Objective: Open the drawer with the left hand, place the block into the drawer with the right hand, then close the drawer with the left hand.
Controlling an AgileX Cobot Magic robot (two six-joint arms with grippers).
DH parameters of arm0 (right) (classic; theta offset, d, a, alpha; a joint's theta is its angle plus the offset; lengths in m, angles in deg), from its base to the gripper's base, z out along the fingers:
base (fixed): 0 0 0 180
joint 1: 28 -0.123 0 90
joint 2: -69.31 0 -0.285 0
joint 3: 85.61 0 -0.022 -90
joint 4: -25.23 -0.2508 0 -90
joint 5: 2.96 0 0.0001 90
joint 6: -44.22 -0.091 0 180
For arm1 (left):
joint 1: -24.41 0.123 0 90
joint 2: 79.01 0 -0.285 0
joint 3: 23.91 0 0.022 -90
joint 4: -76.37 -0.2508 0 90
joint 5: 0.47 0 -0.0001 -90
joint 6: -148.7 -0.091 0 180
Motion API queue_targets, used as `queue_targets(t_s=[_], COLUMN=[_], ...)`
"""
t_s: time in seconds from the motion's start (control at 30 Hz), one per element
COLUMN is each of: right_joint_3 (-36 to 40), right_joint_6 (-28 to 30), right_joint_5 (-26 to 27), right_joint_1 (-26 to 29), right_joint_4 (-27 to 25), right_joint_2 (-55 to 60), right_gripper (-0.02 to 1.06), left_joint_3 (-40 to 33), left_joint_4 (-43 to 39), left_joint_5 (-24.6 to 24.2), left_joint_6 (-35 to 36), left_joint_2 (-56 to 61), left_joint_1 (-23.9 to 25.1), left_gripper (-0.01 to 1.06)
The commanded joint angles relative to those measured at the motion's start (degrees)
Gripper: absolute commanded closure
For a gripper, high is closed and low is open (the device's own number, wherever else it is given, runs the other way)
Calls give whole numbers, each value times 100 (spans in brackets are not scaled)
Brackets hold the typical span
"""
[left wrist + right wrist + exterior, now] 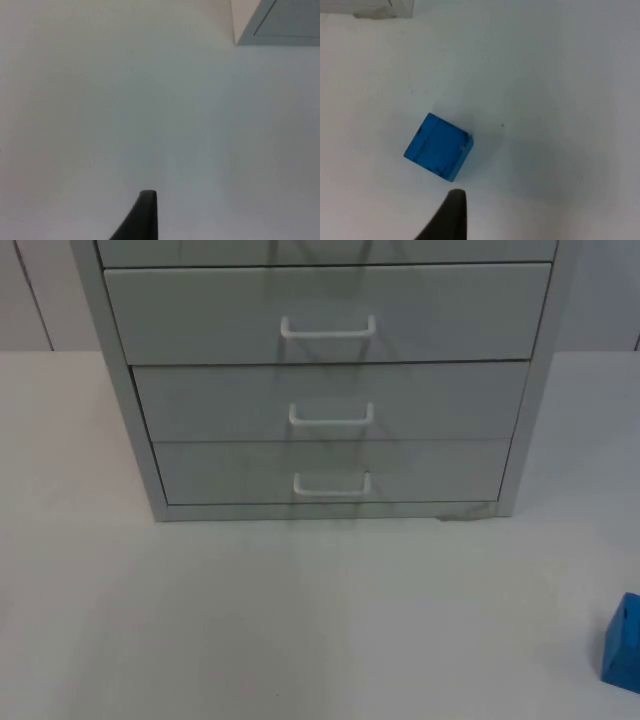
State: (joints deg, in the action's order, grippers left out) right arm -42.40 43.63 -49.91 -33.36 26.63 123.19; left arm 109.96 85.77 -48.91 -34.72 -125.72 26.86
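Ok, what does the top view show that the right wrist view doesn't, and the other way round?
The top view has the cabinet's drawer fronts, all shut: the upper drawer, the middle drawer and the bottom drawer, each with a white handle. The right wrist view has the right gripper's fingertip just short of the block, apart from it, and the whole block. Both share the blue block, the white table and part of the cabinet's base.

White table top spreads out in front of grey cabinet, plain and matte. Faint dark scuff on table right at cabinet's front right foot. Grey partition wall behind table, either side of cabinet, thin vertical seam on left stretch.
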Motion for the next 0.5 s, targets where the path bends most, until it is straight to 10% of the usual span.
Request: queue_targets(t_s=[0.0,0.47], right_joint_3=[-28,-28], right_joint_6=[-5,-5], right_joint_5=[38,133], right_joint_1=[7,7], right_joint_4=[-17,-54], right_joint_2=[1,1], right_gripper=[-1,-1], left_joint_3=[23,542], left_joint_4=[66,1904], left_joint_5=[120,-187], left_joint_6=[-98,-2287], left_joint_2=[-14,-862], left_joint_1=[31,31], left_gripper=[9,22])
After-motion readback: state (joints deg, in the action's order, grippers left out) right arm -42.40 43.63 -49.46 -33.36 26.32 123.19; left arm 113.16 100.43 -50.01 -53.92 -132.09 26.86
